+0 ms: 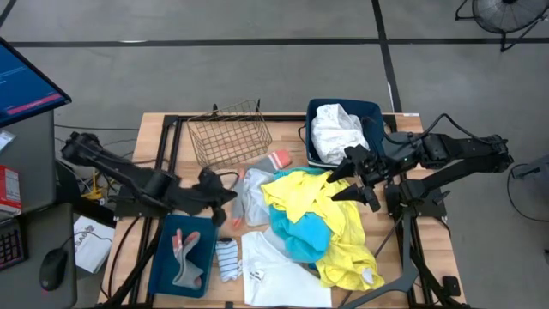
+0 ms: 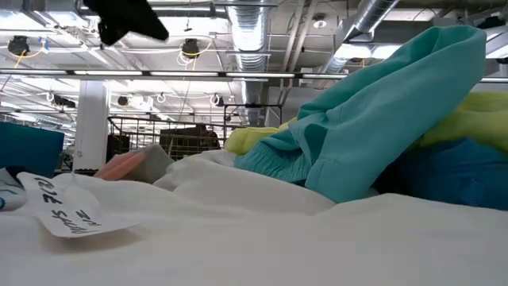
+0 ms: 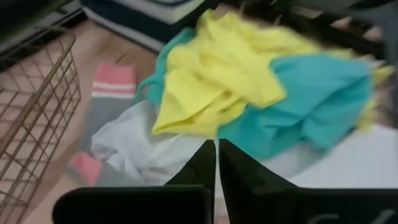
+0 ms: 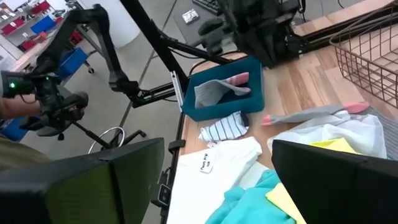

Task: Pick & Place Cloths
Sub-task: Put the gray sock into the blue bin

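High view: wire basket [image 1: 230, 133] beside cloths [image 1: 313, 225]

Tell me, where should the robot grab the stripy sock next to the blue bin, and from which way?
Best guess: pinch the striped sock across its narrow middle, coming straight down from above. It lies flat on the table, so nothing sticks up to catch from the side. The blue bin sits tight on one side and the white cloth on the other, so the left end effector, nearest, should stay clear of both.
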You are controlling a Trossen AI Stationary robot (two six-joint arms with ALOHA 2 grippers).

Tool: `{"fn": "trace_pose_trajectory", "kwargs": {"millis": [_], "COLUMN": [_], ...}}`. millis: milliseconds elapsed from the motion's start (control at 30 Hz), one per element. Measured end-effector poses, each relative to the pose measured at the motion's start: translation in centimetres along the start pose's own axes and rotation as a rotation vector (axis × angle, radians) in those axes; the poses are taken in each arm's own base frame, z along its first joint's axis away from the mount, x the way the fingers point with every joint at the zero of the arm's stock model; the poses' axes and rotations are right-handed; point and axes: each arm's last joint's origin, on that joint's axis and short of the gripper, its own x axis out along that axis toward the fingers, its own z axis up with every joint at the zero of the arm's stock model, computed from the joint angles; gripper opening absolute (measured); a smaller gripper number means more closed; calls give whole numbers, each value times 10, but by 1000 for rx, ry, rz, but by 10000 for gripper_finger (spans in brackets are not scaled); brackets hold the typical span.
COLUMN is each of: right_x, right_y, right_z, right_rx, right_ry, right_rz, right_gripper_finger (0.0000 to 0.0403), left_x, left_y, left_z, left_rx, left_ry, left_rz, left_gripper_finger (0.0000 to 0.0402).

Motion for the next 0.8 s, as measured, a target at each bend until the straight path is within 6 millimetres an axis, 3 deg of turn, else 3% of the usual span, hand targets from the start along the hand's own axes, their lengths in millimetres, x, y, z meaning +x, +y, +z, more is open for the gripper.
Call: {"fn": "trace_pose_trajectory", "kwargs": {"millis": [167,333,600,800], "right_x": [0,0,0,0], "right_y": [0,0,0,-2], "right_z": [0,0,-1,-4], "right_rx": [0,0,-7,-7], "right_ry": [0,0,7,37], "right_rz": [0,0,-3,-17], "right_gripper_finger": [291,291,291,291], "left_x": [26,39,56,61], "left_y": [-12,-23,-11,9], "left_z": [-13,-14,-11,-14], "left_rx": [55,61,5,-41], "left_ry": [96,73,83,161], "left_rz": [-14,-56,29,164], "left_gripper_finger": [31,87,172,214]}}
